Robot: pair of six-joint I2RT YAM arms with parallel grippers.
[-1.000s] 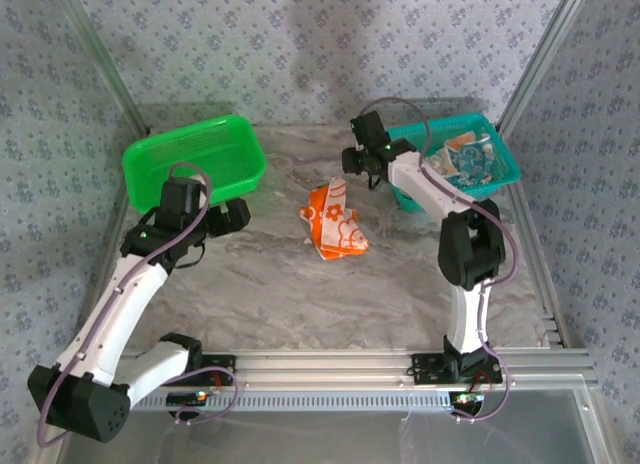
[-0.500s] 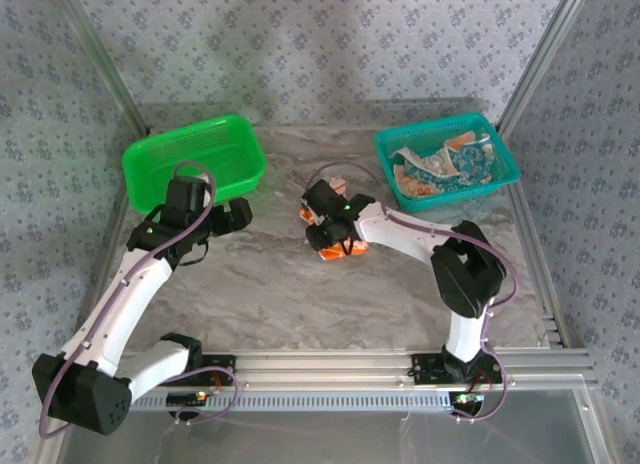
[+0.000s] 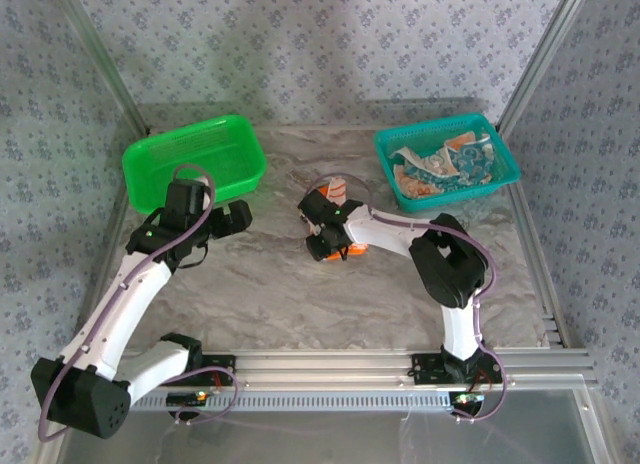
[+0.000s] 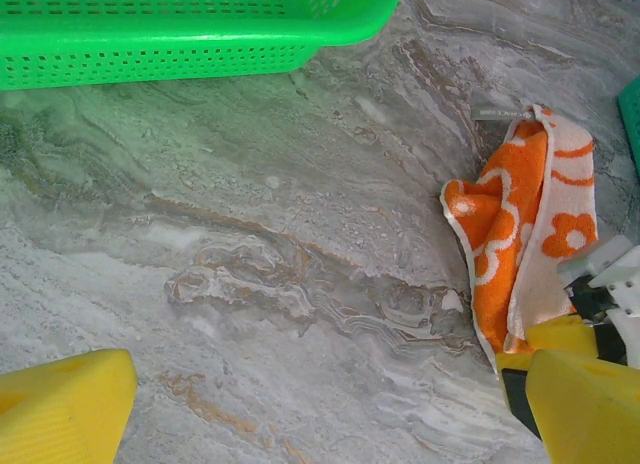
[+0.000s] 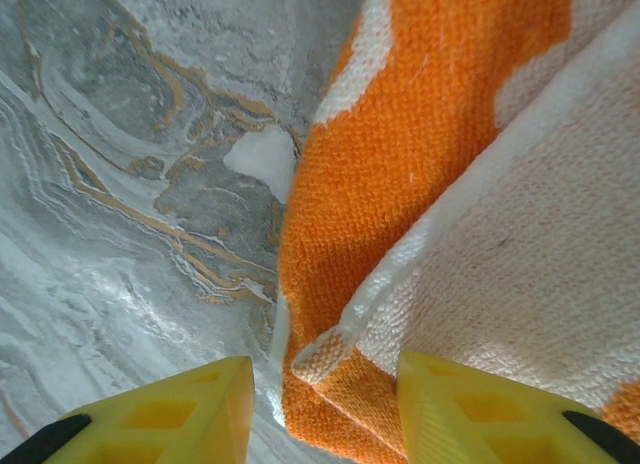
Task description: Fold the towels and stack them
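Observation:
An orange towel with white flowers (image 3: 337, 190) lies crumpled mid-table, also seen in the left wrist view (image 4: 510, 214) and close up in the right wrist view (image 5: 440, 134). My right gripper (image 3: 325, 234) is down at its near left edge. Its yellow jaws (image 5: 325, 404) stand apart with a folded corner of the towel between them, not pinched. More towels (image 3: 445, 164) lie heaped in the teal basket (image 3: 430, 125). My left gripper (image 3: 235, 216) hovers over bare table left of the orange towel, open wide (image 4: 320, 414) with nothing in it.
A green mesh basket (image 3: 195, 159) stands at the back left, its wall close in front of the left wrist (image 4: 180, 34). Aluminium frame rails run along the table's near edge and up both sides.
The right arm swung from the teal basket down to the orange towel and settled at its near left edge. The left arm has barely moved.

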